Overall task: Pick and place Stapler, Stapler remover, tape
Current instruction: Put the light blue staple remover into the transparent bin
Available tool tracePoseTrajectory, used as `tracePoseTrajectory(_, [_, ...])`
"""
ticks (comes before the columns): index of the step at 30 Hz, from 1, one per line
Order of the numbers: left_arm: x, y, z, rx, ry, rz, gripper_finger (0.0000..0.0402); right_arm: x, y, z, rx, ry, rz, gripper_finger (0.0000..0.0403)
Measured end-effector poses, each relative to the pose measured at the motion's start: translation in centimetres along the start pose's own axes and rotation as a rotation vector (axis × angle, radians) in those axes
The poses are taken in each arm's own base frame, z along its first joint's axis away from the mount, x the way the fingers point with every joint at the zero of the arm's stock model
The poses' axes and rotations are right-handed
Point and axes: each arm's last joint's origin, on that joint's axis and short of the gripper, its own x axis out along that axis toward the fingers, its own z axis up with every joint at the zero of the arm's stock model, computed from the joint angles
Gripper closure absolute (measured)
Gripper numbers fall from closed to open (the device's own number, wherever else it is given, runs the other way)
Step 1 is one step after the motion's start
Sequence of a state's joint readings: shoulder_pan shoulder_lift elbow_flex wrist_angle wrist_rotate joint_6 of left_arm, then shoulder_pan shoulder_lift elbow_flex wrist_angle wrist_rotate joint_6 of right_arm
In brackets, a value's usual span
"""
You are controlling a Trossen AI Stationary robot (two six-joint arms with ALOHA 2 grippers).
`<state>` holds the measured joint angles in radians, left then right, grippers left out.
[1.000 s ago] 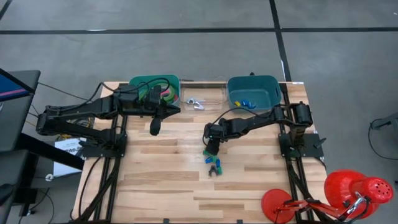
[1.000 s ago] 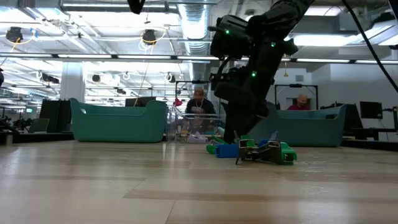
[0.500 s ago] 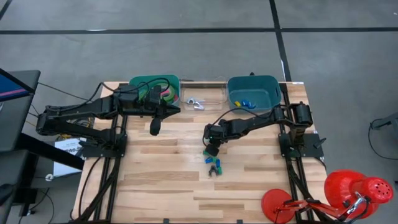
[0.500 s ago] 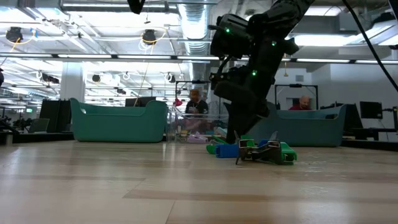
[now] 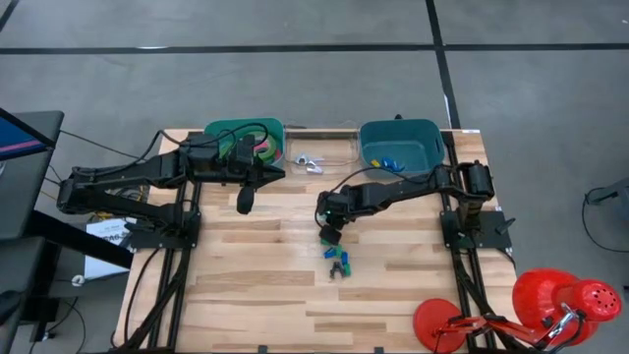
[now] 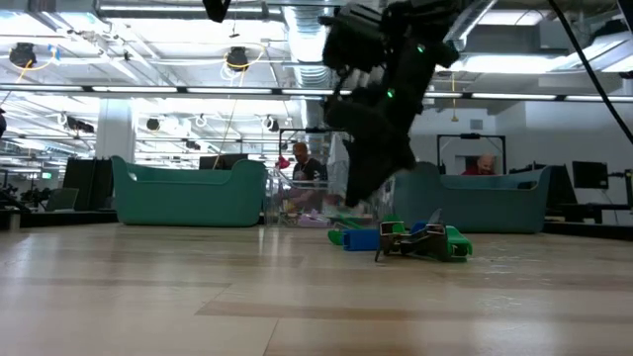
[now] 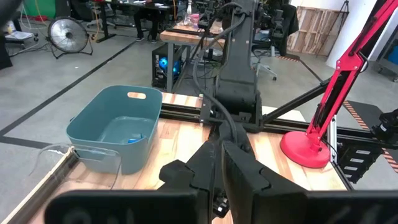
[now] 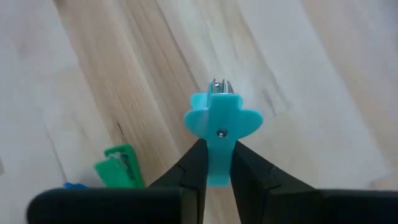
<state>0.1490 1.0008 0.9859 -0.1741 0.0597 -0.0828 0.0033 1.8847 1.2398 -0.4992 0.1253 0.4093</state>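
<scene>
My right gripper (image 5: pixel 329 233) hangs over the table's middle, shut on a light-blue staple remover (image 8: pixel 221 121). Just nearer the near edge, a small pile of green and blue staplers and removers (image 5: pixel 339 259) lies on the wood; one green stapler (image 8: pixel 118 167) shows in the right wrist view. Green and pinkish-red tape rolls (image 5: pixel 259 149) lie in the green left bin (image 5: pixel 221 131). My left gripper (image 5: pixel 245 202) waits in front of that bin, shut and holding nothing. My right gripper pinches the staple remover by its rear end (image 8: pixel 217 163) between the two fingers, coming from above and pointing down. Its winged body and metal claws (image 8: pixel 219 86) stick out past the fingertips. It hangs lifted clear of the table.
A clear tray (image 5: pixel 339 157) with pale staple removers sits between the left bin and the teal right bin (image 5: pixel 425 133), which holds small blue and yellow pieces. A red lamp (image 5: pixel 550 305) stands at the near right corner. People sit beyond the table (image 6: pixel 307 168).
My right gripper has risen from the pile and shifted slightly toward the table's left, carrying the light-blue staple remover up clear of the wood. The rest of the pile has stayed in place.
</scene>
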Motion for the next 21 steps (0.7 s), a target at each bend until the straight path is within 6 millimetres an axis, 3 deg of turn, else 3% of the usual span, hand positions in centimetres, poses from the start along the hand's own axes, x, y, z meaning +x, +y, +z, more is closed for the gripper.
tracePoseTrajectory(8, [0.0, 0.0, 0.0, 0.0, -0.005, 0.0, 0.038, -2.8, -0.8, 3.7, -0.092, -0.033, -0.014, 0.0355])
tracePoseTrajectory(21, [0.0, 0.0, 0.1, 0.0, -0.012, -0.001, 0.038, -5.2, -7.5, 6.9, -0.072, 0.045, -0.111, 0.0355])
